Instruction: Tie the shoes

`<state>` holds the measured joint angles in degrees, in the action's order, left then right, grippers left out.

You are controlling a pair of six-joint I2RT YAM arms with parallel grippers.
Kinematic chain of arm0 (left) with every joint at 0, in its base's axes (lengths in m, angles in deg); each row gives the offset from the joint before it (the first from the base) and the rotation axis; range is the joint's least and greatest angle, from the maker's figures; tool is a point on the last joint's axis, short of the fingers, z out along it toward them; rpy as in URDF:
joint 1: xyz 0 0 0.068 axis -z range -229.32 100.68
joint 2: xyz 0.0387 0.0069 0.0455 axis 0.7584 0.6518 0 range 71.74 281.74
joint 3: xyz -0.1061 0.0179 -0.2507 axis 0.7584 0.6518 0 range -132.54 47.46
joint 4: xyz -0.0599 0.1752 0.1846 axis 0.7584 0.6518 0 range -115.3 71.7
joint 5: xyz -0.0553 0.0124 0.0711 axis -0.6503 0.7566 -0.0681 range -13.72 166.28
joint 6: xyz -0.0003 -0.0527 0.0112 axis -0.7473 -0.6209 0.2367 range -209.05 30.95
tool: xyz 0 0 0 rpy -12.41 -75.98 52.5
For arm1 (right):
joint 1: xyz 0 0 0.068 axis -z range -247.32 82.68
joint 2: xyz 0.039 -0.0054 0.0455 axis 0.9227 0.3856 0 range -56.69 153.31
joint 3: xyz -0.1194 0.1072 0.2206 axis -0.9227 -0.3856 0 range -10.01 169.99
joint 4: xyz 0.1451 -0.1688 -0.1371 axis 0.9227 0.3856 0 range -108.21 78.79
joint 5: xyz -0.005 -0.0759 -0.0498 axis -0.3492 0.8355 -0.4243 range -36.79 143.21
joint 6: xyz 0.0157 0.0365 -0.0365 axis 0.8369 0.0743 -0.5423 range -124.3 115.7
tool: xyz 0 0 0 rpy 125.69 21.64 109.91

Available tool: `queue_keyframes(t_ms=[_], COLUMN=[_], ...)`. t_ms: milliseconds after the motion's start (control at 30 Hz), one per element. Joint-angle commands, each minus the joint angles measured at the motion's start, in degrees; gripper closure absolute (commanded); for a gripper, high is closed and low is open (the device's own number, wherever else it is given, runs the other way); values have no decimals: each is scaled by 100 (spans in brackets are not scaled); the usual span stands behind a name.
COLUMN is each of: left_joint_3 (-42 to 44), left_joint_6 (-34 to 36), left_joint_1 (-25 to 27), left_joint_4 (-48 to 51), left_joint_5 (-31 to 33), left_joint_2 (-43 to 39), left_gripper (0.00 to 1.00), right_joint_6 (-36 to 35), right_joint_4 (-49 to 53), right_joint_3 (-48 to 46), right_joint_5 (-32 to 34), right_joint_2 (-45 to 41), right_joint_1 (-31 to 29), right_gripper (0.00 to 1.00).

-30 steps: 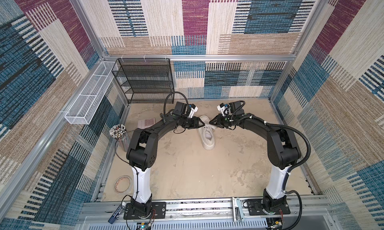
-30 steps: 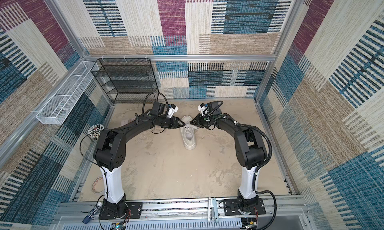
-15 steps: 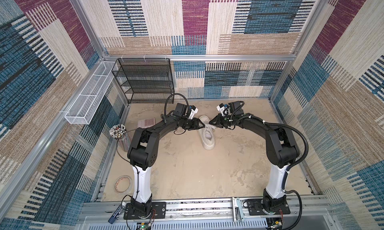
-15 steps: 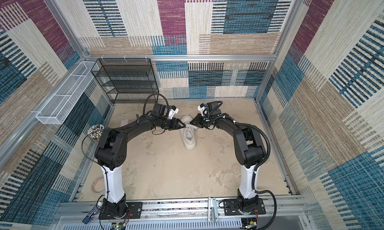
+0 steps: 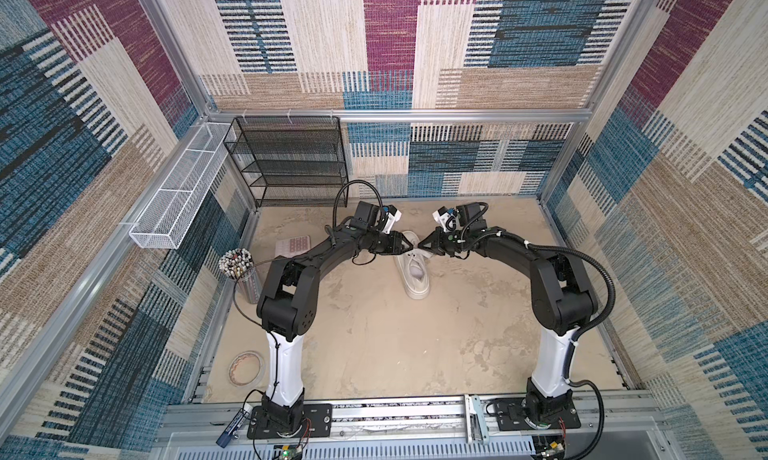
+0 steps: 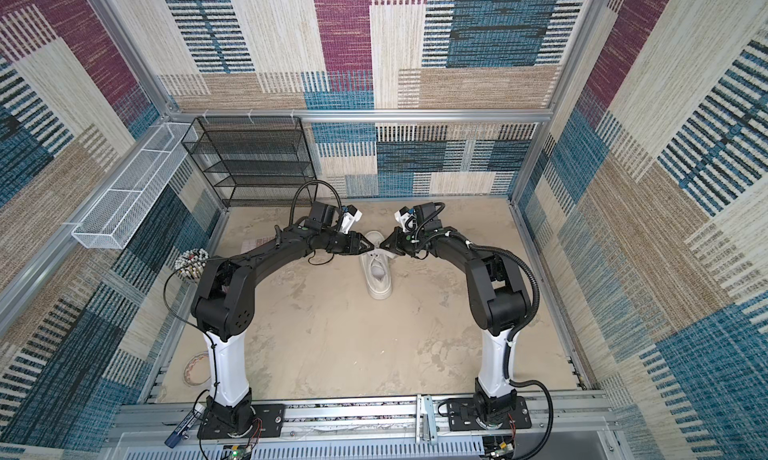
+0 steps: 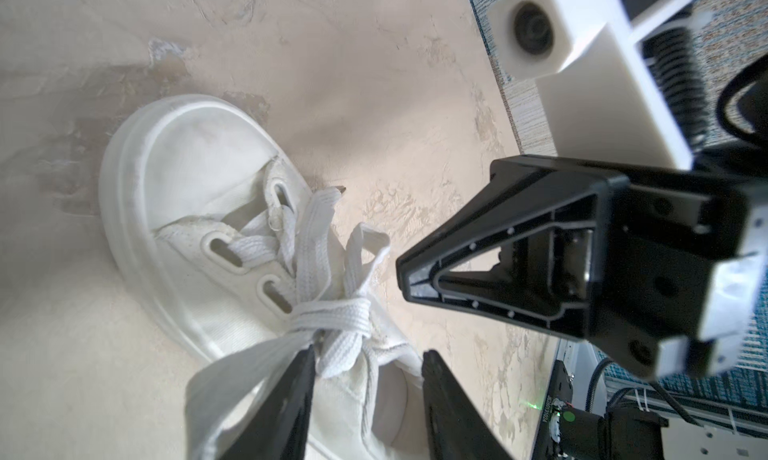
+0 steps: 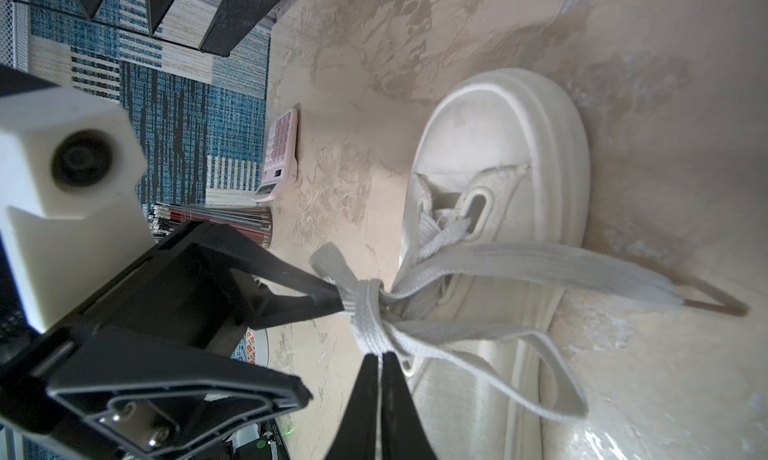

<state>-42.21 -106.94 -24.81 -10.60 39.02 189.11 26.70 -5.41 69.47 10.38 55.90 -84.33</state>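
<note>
Mottled beige tabletop (image 5: 374, 345), patchwork woven walls (image 5: 390, 42), black mesh shelf (image 5: 291, 158) at rear, white sneaker (image 5: 415, 277) stood centre-rear on tabletop, left gripper (image 7: 370, 352) jaws parted beside the knot, right gripper (image 8: 379, 356) pinched closed beside the laces (image 8: 370, 312).

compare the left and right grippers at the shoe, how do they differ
Jaws: the left gripper stands open with a clear gap, the right gripper is pressed shut.
Hold: the right gripper pinches nothing; the left gripper clamps nothing.
Approach: in both top views the left gripper reaches in from the left, the right gripper from the right.
Shared: both tips meet over the sneaker.
</note>
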Motion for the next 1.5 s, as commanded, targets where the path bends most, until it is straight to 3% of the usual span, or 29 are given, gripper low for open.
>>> queue_keyframes(t_ms=[0,400,700,1000,1200,1467], left_joint_3=[-173,-104,-112,-119,-112,-152], left_joint_6=[317,357,313,278,284,459], left_joint_1=[30,32,49,58,57,54], left_joint_4=[158,288,288,296,345,636], left_joint_5=[56,-36,-54,-97,-78,24], left_joint_2=[107,156,191,213,189,42], left_gripper=[54,54,72,80,99,100], right_joint_6=[11,11,59,115,213,331], right_joint_4=[-134,-137,-203,-313,-453,-619], right_joint_3=[1,-1,-16,-114,-161,-43], right_joint_5=[-75,-92,-193,-228,-314,-437], right_joint_2=[-27,-18,28,23,51,222], right_joint_1=[-8,-6,-4,-9,-12,-77], right_gripper=[91,92,92,93,93,92])
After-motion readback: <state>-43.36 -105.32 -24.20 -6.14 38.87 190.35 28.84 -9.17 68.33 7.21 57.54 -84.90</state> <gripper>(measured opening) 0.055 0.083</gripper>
